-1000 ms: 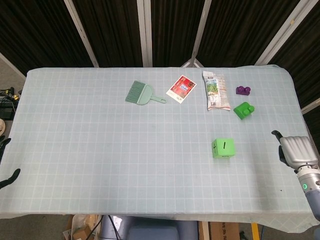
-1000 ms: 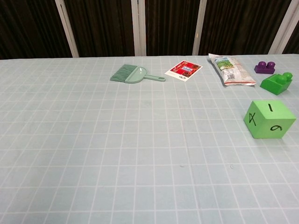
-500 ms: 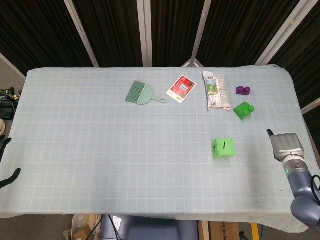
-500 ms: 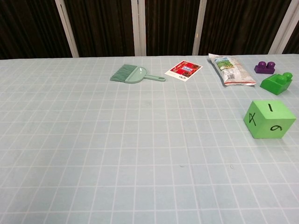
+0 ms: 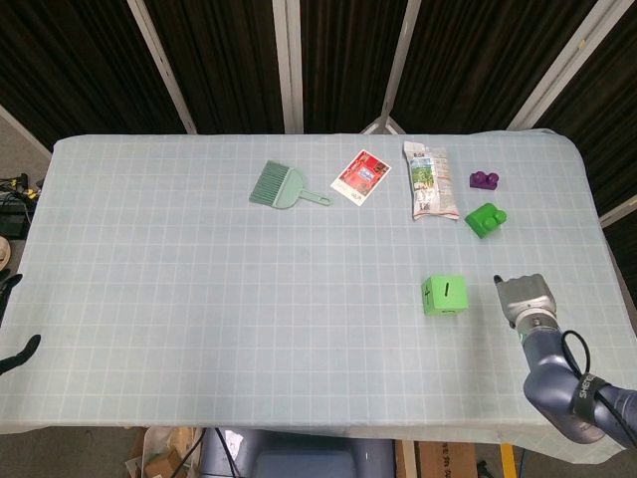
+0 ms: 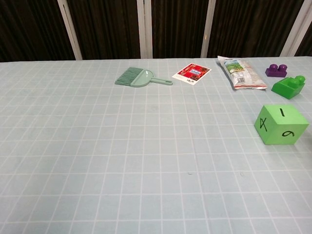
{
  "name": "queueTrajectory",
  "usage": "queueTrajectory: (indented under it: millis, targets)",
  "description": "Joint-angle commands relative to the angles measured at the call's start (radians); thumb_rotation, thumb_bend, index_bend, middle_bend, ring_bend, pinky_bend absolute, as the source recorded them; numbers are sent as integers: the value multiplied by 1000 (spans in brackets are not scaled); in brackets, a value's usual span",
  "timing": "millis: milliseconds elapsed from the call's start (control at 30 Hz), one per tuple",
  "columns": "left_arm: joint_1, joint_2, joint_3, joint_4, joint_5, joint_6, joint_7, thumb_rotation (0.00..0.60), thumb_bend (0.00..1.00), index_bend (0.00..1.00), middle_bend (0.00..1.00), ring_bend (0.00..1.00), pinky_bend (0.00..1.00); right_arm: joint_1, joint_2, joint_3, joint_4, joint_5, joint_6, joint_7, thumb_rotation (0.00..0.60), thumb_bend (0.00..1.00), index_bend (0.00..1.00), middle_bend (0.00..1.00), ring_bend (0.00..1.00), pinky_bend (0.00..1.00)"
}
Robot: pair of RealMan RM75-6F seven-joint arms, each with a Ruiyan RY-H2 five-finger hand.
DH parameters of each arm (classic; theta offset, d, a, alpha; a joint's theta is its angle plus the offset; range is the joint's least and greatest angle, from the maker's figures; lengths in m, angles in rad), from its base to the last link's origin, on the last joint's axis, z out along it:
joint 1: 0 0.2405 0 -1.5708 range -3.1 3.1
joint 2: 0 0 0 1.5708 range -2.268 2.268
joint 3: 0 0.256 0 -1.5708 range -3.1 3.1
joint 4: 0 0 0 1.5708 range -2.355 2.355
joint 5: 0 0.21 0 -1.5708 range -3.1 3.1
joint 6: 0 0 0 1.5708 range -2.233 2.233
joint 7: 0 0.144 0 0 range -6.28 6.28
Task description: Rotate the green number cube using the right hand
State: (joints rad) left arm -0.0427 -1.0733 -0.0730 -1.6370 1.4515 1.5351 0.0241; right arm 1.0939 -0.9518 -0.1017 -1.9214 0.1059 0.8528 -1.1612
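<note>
Green number cube [image 5: 445, 295] just beside right robot hand [image 5: 523, 298], grip state unclear.

one green number cube [image 5: 445, 295], with handwritten marks on its faces. two toy building blocks: one green block [image 5: 485, 219] and one purple block [image 5: 484, 180]. one small green brush [image 5: 280, 186]. one red card [image 5: 360, 174]. one snack packet [image 5: 429, 180]. one robot hand [image 5: 525, 297] shows plainly, by the cube; another dark shape at the left edge is too unclear to count.
</note>
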Motion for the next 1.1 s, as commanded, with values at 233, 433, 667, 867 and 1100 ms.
queueTrajectory:
  millis: [233,433,667,867,1100]
  targets:
    - [-2,-2,-2,1,-6,-5,6,600,335,118,45,0,163,66,-57,3,26,52,-61,46,600,967,74,845,845,719]
    - [-2,-2,-5,3,-12,-6,4,600,336,118,46,0,163,129,-92,-5,26,95,-51,52,600,967,74,845,845,719]
    - [0,4,-6,3,-14,-3,-9,600,335,118,45,0,163,178,-120,-26,29,134,-34,54,600,967,74,845,845,719]
    - [1,6,-6,3,-16,-4,-13,600,336,118,45,0,163,201,-134,-30,36,137,-48,71,600,967,82,845,845,719]
    - [0,6,-6,4,-16,-6,-12,600,335,118,42,0,163,243,-160,-33,44,159,-48,75,600,967,92,845,845,719]
